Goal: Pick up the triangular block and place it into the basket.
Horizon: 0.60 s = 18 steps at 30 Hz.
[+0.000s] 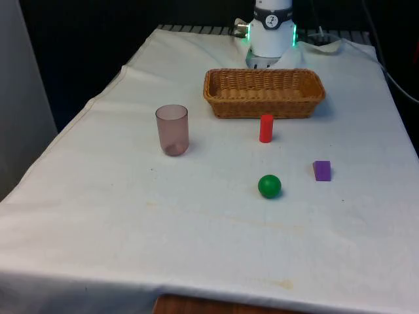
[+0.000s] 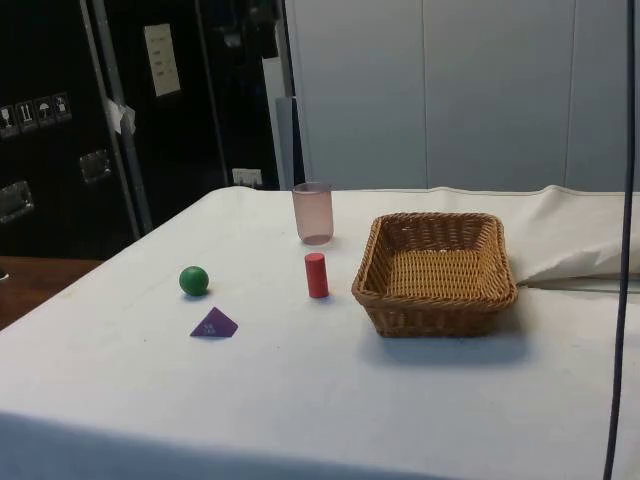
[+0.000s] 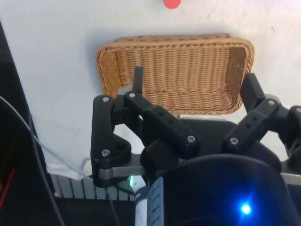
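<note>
The purple triangular block (image 1: 321, 170) (image 2: 214, 324) lies flat on the white cloth, towards the front view's right and well in front of the basket. The wicker basket (image 1: 262, 104) (image 2: 435, 310) (image 3: 108, 70) stands empty near the table's far end. In the wrist view my gripper (image 3: 194, 84) hangs high above the basket's far side. It is open, its black fingers (image 3: 138, 77) spread wide with nothing between them. It is far from the block.
A red cylinder (image 1: 266, 128) (image 2: 316, 275) (image 3: 172, 3) stands upright just in front of the basket. A green ball (image 1: 269, 186) (image 2: 194, 280) rests beside the block. A translucent pink cup (image 1: 172, 129) (image 2: 313, 212) stands at the front view's left.
</note>
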Tool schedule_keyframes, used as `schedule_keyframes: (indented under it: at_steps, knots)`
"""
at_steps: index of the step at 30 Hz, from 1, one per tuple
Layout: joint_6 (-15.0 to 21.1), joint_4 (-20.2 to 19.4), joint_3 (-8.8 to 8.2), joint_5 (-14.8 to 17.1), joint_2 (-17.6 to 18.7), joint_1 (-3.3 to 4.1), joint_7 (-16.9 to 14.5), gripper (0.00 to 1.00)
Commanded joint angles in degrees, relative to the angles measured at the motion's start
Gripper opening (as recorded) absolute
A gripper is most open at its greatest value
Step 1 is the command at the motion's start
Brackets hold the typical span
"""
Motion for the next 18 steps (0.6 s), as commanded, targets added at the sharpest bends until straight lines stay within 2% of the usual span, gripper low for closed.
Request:
schedule_keyframes:
  at_steps: [1,2,9,10,11,18]
  knots:
    - [0.17,0.17,0.11,0.00,0.29,0.00,0.17,1.00]
    - [0.57,0.86,0.46,0.52,1.20,0.11,0.86,1.00]
    - [3.38,0.06,1.95,0.46,1.43,0.34,2.98,1.00]
    - [2.29,0.52,1.95,0.34,1.55,0.11,2.58,1.00]
    - [3.84,-0.11,2.18,0.40,1.38,0.34,3.27,1.00]
    - [8.08,-2.52,4.13,0.23,1.20,0.46,5.79,1.00]
